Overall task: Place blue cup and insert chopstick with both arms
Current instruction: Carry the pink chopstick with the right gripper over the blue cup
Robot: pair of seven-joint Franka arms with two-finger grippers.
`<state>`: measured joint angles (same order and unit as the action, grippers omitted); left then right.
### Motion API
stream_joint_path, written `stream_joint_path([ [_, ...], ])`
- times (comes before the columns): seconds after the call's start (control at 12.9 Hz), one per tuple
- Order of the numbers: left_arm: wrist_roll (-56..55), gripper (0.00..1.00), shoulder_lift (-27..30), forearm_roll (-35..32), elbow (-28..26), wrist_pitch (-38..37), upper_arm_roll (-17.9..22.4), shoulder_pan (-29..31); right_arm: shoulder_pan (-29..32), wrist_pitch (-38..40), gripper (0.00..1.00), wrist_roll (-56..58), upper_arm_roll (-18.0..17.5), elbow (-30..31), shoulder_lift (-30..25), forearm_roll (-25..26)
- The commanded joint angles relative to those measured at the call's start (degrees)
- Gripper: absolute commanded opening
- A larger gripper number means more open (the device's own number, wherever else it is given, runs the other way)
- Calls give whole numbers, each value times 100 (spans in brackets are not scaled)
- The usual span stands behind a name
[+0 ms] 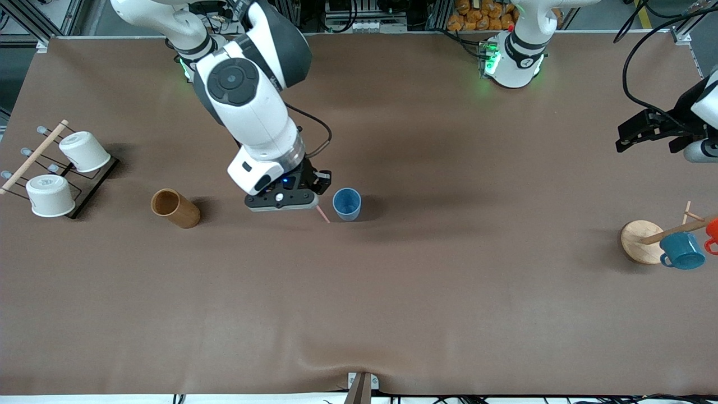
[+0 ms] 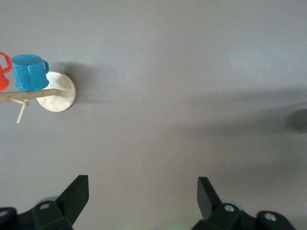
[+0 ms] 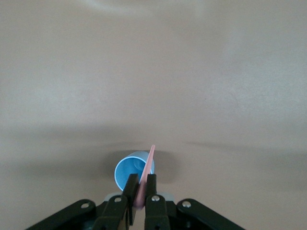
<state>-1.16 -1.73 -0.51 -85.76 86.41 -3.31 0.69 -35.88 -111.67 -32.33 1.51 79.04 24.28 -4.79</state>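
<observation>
I judge placing done: the blue cup [image 1: 346, 203] stands upright mid-frame on the worktop [image 1: 392, 292]. My right tool [image 1: 314, 203], pinching the chopstick [image 1: 322, 214], hangs beside the cup, insertion pending. The left tool [image 1: 622, 140], spread and empty, waits at the frame's right edge.

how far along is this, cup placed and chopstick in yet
Done: the blue cup stands upright mid-table. In hand: the right gripper is shut on the chopstick, held beside the cup's rim, not yet inside. The left gripper waits open at its end of the table. Left: lower the chopstick into the cup and release.

blue cup [image 1: 346, 203] — light-blue, upright, mid-table | chopstick [image 1: 322, 214] — pinkish, tilted, seemingly over its rim
</observation>
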Motion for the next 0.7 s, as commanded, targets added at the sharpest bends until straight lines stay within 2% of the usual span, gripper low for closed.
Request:
stream_joint_path([
  [0.0,-24,100,68,-98,-56,69,-38,54,-208,154,0,-124,60,-196,76,-57],
  [0.62,2,100,59,-72,-91,77,-38,63,-586,224,0,-528,60,-195,217,-48],
])
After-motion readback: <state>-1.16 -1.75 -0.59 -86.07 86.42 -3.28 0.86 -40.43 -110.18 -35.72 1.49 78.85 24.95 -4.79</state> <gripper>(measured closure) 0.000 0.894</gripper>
